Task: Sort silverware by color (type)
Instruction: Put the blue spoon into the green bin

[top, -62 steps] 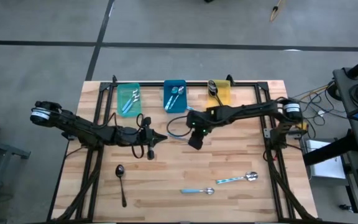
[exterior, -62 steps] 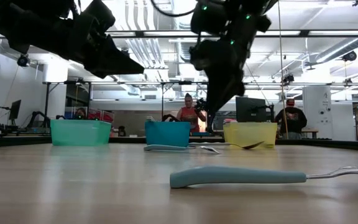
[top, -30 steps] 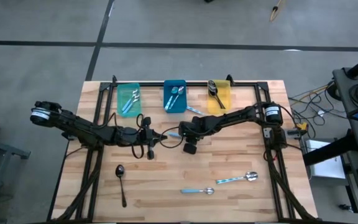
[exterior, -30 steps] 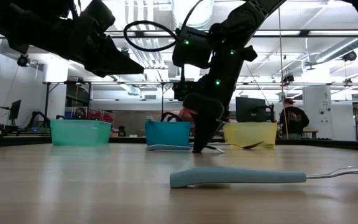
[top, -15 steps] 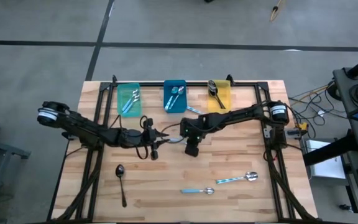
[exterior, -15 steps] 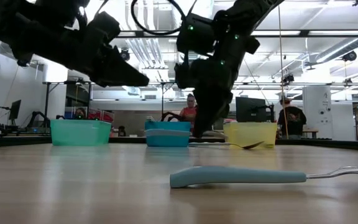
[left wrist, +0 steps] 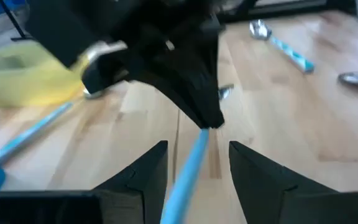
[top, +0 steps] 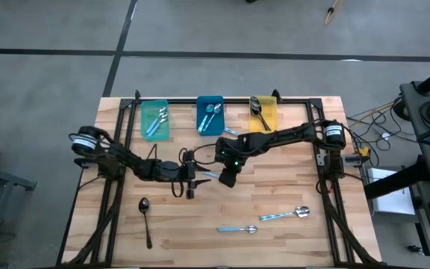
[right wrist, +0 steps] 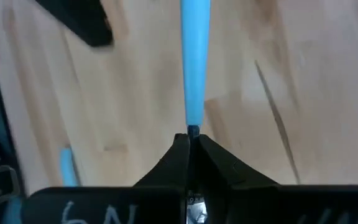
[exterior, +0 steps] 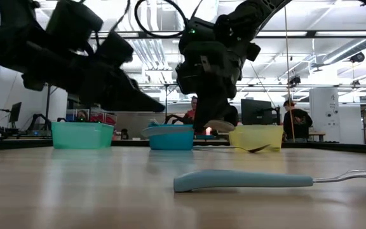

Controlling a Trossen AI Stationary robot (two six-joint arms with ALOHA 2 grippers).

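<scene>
Table (top: 290,246): three bins along the far edge, teal bin (top: 154,119) left, blue bin (top: 210,113) middle, yellow bin (top: 263,110) right.
Right gripper (top: 221,173): above mid-table, clamped tight on one end of a blue-handled spoon (right wrist: 193,62).
Left gripper (top: 198,175): just left of the right gripper, fingers (left wrist: 143,169) parted on either side of the free handle, not touching it.
Spoon axis: left-right, in line between both grippers, off the table.
Judgement: a hand-over; the left gripper must close on the handle.
Loose spoons: dark spoon (top: 145,217) near left; two blue-handled spoons (top: 284,215) near right.
</scene>
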